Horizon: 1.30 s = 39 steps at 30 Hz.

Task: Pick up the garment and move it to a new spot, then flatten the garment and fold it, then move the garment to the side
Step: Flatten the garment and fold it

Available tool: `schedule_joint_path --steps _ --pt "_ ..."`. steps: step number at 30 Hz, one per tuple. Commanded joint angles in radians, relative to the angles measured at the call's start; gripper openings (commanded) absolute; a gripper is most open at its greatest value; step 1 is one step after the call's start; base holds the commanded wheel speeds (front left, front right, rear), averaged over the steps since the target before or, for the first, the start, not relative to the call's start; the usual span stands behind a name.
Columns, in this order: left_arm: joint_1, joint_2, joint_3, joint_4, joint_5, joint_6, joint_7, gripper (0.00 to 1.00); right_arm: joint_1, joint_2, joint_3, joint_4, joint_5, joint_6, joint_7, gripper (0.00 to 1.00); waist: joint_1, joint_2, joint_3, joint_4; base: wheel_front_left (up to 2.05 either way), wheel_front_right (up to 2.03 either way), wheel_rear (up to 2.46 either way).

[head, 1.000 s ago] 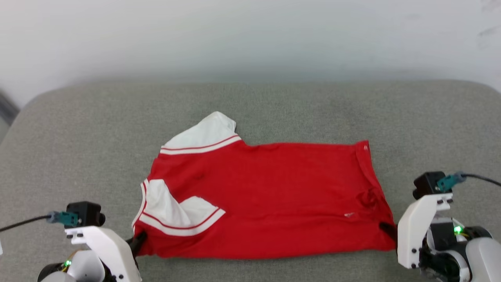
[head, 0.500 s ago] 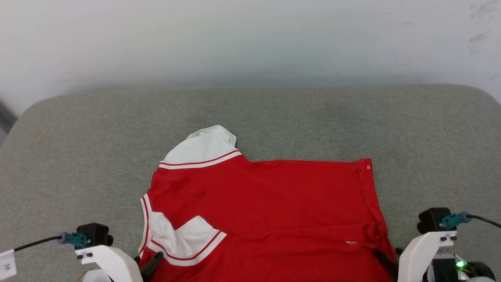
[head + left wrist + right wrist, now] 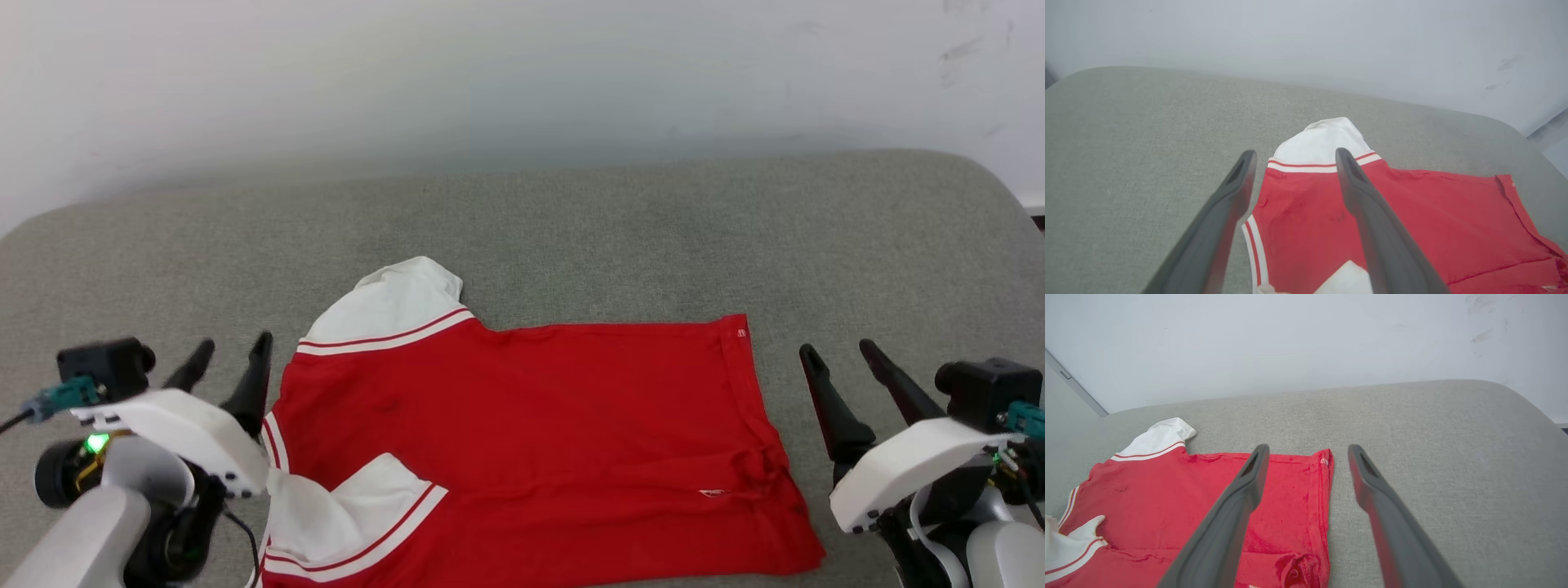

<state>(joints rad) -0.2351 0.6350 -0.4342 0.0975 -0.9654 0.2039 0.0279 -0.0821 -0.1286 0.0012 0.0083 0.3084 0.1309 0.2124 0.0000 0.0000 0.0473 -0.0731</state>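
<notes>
The garment [image 3: 539,441], a red jersey with white striped sleeves, lies spread on the grey cushion [image 3: 571,229], folded lengthwise, collar end to the left. One white sleeve [image 3: 390,306] points away at the far left, the other [image 3: 343,514] lies near the front edge. My left gripper [image 3: 231,353] hovers open just left of the collar end, nothing between its fingers; the garment [image 3: 1433,224] shows past it in the left wrist view. My right gripper [image 3: 837,351] stands open right of the hem, holding nothing. In the right wrist view the hem [image 3: 1323,498] lies between its fingers' lines.
The grey cushion [image 3: 1433,457] reaches to a pale wall [image 3: 522,73] behind. Bare cushion lies beyond the garment and to both sides. Its rounded corners curve away at far left and far right.
Both grippers have opened and let go of the garment's near corners, then lifted back from it. The garment now lies flat. The head view has also shifted.
</notes>
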Motion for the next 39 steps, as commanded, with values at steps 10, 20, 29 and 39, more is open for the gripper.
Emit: schedule_joint_path --steps 10,20,29,39 --pt "-0.292 0.015 0.039 0.039 0.06 -0.026 -0.011 1.0 -0.125 0.045 0.002 -0.098 -0.039 0.0 -0.071 1.0 0.0 0.0 0.199 -0.077 0.0 0.0 0.0" --pt "-0.584 0.058 0.003 0.263 -0.049 -0.184 0.301 1.0 -0.188 0.073 0.029 -0.103 -0.042 0.0 -0.103 1.0 0.0 0.0 0.339 -0.158 0.0 0.0 0.0" --pt "-0.64 0.129 -0.077 0.375 -0.146 -0.232 0.698 1.0 -0.187 0.08 0.038 -0.063 -0.023 0.0 -0.135 1.0 0.0 0.0 0.388 -0.198 0.0 0.0 0.0" --pt "-0.591 0.086 -0.144 0.447 -0.159 -0.213 0.809 0.0 -0.215 0.08 0.053 -0.025 0.022 0.0 -0.147 1.0 0.0 0.0 0.413 -0.205 0.0 0.0 0.0"
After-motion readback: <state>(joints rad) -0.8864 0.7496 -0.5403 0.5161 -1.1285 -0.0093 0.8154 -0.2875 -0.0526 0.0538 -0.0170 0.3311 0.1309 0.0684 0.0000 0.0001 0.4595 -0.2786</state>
